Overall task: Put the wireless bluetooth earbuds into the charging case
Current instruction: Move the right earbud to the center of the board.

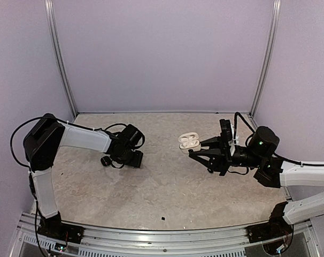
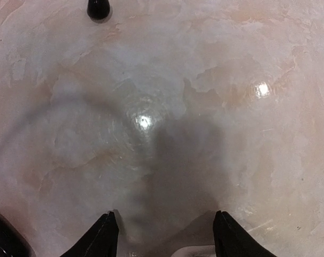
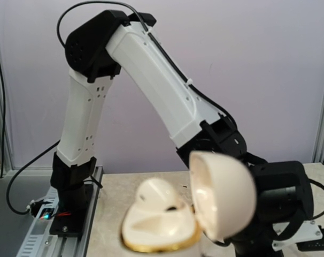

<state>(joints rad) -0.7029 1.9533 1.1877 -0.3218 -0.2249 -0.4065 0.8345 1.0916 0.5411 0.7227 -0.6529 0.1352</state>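
Find the left pincer (image 2: 164, 213) spread and empty over the bench (image 2: 258, 160). Look ahead of its tips for a black earbud (image 2: 98, 8) lying loose, apart from them; cannot tell its long axis. Reckon this arm the nearer. Further right, see the open charging case (image 1: 189, 142) pinched in the right pincer (image 1: 195, 150), well apart.

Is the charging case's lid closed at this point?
No, the lid stands swung open from the case, its hollow inside facing the camera.
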